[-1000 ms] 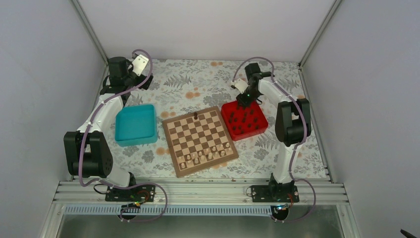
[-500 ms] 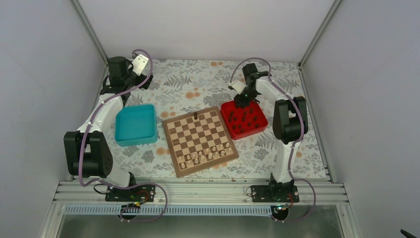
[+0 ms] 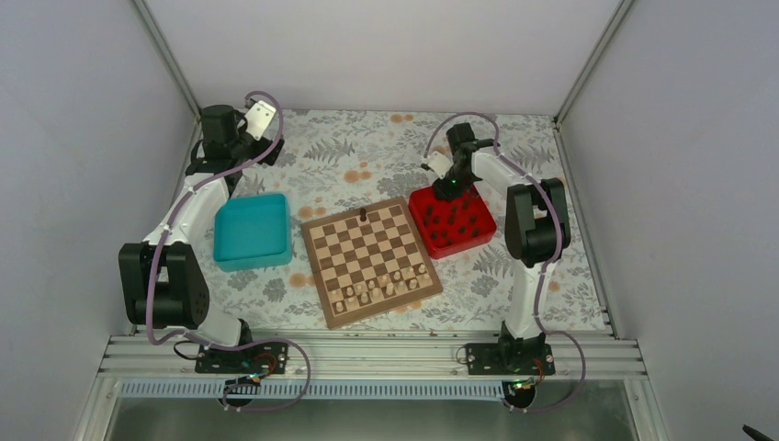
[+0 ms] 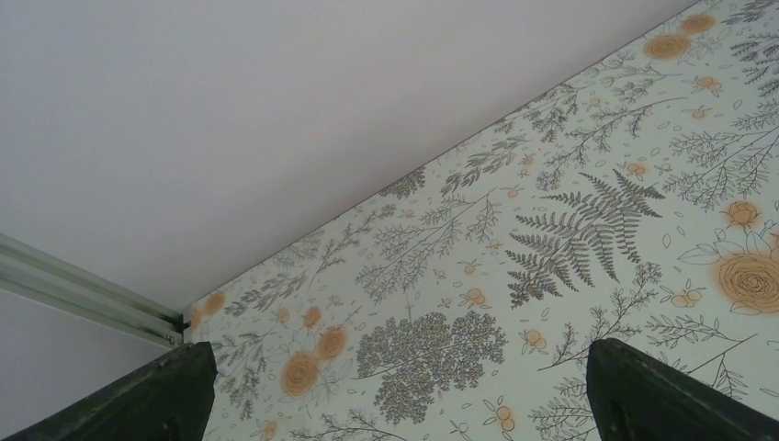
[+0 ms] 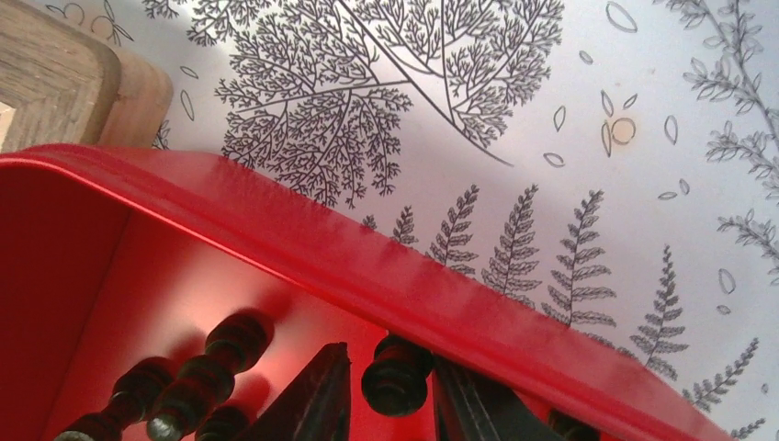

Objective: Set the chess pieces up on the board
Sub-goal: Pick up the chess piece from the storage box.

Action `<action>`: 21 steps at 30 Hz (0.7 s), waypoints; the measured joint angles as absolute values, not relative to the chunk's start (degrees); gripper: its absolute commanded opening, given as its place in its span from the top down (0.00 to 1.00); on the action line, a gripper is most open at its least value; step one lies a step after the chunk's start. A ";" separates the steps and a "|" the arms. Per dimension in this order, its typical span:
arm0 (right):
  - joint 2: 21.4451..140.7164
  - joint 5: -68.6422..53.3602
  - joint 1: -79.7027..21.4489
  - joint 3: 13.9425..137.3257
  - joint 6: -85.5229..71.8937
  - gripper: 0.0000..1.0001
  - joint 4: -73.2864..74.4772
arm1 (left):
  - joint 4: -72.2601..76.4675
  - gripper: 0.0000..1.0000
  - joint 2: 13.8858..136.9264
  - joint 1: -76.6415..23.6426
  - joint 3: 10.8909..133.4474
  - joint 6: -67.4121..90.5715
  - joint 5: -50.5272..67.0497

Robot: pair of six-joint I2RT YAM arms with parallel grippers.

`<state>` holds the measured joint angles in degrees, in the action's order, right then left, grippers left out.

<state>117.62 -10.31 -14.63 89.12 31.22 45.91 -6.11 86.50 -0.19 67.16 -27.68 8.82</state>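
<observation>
The board [image 3: 370,260] lies mid-table, and its corner shows in the right wrist view [image 5: 55,73]. One dark chess piece [image 3: 364,215] stands on its far edge row. Several dark chess pieces [image 3: 452,225] lie in the red tray [image 3: 485,231]. My right gripper [image 3: 450,189] reaches down into the tray's far left corner. In the right wrist view its fingers [image 5: 390,360] are slightly apart on either side of one dark piece [image 5: 397,377] lying against the tray wall [image 5: 386,266]. Other dark pieces [image 5: 193,377] lie to the left. My left gripper [image 3: 269,145] is open and empty at the far left, fingers [image 4: 138,395] spread wide.
Pale cream chessmen [image 3: 386,285] fill the board's near rows. A teal tray [image 3: 250,230] sits left of the board. Grey enclosure walls and metal posts close in the patterned tabletop [image 4: 514,230].
My right gripper has moved a little left and down into the red tray's far corner, ending around one dark piece. The left arm has not moved.
</observation>
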 measured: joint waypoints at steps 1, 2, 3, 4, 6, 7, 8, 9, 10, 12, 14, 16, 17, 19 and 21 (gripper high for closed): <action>117.62 -10.31 -14.63 89.06 31.18 0.78 45.65 | -6.09 0.00 86.50 -0.19 67.16 -27.68 8.82; 117.60 -10.33 -14.74 88.90 31.11 0.80 45.28 | -6.11 0.00 86.50 -0.19 67.16 -27.68 8.82; 117.62 -10.31 -14.83 88.82 31.07 0.81 44.99 | -6.09 0.00 86.50 -0.19 67.16 -27.68 8.82; 117.62 -10.26 -14.92 88.62 30.98 0.83 44.58 | -6.09 0.00 86.50 -0.19 67.16 -27.66 8.82; 117.60 -10.22 -15.03 88.38 31.00 0.87 44.12 | -6.11 0.00 86.52 -0.19 67.16 -27.66 8.82; 117.60 -10.22 -15.05 88.31 30.85 0.88 43.92 | -6.09 0.00 86.52 -0.19 67.16 -27.66 8.82; 117.60 -10.22 -15.05 88.20 30.85 0.90 43.75 | -6.11 0.00 86.52 -0.19 67.16 -27.66 8.82; 117.47 -10.17 -15.05 88.16 30.61 0.91 43.72 | -6.11 0.00 86.52 -0.19 67.16 -27.66 8.82; 117.36 -10.07 -15.05 88.05 30.59 0.92 43.62 | -6.09 0.00 86.52 -0.19 67.16 -27.66 8.82; 117.05 -9.91 -15.07 87.66 30.50 0.92 43.35 | -6.09 0.00 86.52 -0.19 67.16 -27.66 8.82; 116.62 -9.74 -15.09 87.29 30.48 0.92 43.55 | -6.09 0.00 86.52 -0.19 67.16 -27.66 8.84; 115.85 -9.61 -15.09 87.26 30.46 0.92 44.14 | -6.11 0.00 86.52 -0.19 67.16 -27.66 8.84; 115.24 -9.56 -15.11 87.26 30.44 0.92 44.58 | -6.11 0.00 86.52 -0.19 67.16 -27.66 8.84; 113.65 -9.43 -15.31 87.50 30.44 0.92 45.95 | -6.09 0.00 86.52 -0.19 67.16 -27.66 8.86; 111.98 -9.28 -15.75 88.58 30.44 0.92 47.88 | -6.11 0.00 86.52 -0.19 67.16 -27.66 8.88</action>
<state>111.98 -9.28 -15.75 88.58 30.44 47.88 -6.11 86.52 -0.19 67.16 -27.66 8.88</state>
